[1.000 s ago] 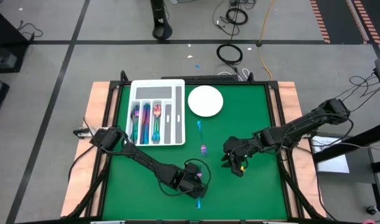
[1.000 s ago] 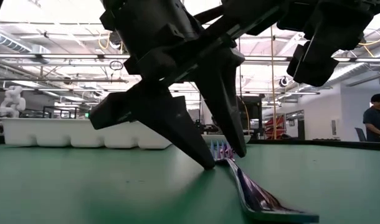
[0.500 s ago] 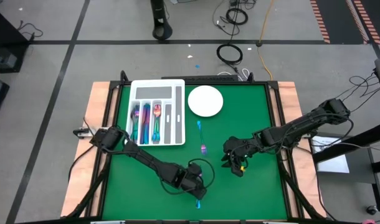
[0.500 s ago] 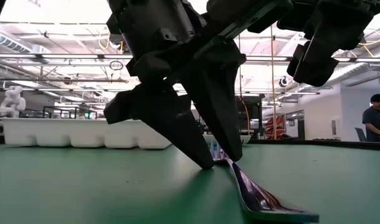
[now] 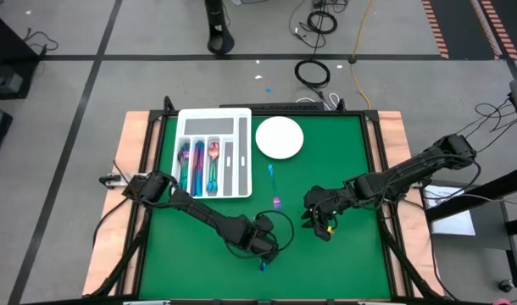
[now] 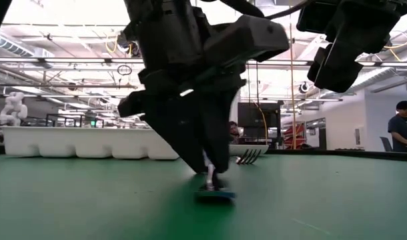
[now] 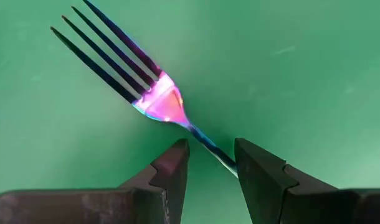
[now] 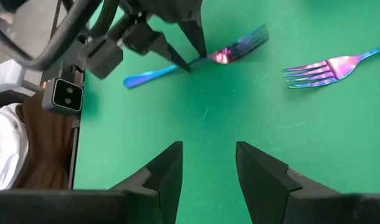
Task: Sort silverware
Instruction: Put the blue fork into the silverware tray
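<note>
An iridescent fork point(image 7: 159, 102) lies on the green table near its front edge, blue handle end point(image 6: 213, 195) toward the near side. My left gripper point(image 5: 265, 252) stands open over it, pointing down, one finger on each side of the fork's neck. My right gripper point(image 5: 319, 227) hovers open above the mat to the right, with nothing between its fingers point(image 8: 209, 155). A second fork point(image 5: 274, 188) lies flat on the mat farther back. More silverware point(image 5: 197, 165) lies in the slots of the white divided tray point(image 5: 240, 114). My left gripper straddles the fork's neck from above, fingers pointing down and lying across the handle. The handle runs slantwise through the gap and meets the inner edge of one finger point(image 7: 237, 169). Whether the other finger touches it I cannot tell. The fork lies on the table.
A round white plate point(image 5: 280, 137) sits at the far middle, right of the tray. Bare green mat lies between the two grippers and along the right side. A person stands in the room beyond the table's right point(image 6: 402, 127).
My left gripper has rolled about the line it points along and shifted a little toward the table's left. The fork between its fingers has turned about on the mat: its handle end has swung from the near right toward the left, and the fork now lies nearly end-on to the near edge.
</note>
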Robot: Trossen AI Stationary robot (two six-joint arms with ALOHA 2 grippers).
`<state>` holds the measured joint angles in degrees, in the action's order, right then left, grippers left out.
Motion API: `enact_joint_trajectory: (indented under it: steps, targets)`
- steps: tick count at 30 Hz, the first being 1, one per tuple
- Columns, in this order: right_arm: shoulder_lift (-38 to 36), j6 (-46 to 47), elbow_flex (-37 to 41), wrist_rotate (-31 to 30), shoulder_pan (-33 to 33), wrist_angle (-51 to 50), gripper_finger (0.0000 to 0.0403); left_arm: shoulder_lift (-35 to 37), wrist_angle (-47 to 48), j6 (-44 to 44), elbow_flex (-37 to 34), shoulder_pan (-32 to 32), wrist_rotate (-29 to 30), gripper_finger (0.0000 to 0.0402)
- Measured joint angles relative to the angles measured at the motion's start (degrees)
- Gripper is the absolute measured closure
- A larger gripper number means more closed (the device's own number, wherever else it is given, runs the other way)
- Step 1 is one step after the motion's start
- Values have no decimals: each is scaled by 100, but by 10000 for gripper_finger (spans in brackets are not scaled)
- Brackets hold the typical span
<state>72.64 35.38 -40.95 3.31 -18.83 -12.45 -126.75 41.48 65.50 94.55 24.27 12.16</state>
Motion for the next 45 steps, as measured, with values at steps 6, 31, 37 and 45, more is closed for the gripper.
enact_joint_trajectory:
  steps: [6,31,37,45]
  targets:
    - [0,0,0,0,0,-35,266,72,376,154,-9,-11,-95,266]
    - [0,123,0,1,-2,-112,266,81,620,-76,-1,-107,-566,387]
    - [0,185,0,0,-2,-272,266,333,617,-155,-16,-90,-503,395]
    - [0,214,0,0,-2,-289,266,933,704,-350,-9,-144,-378,398]
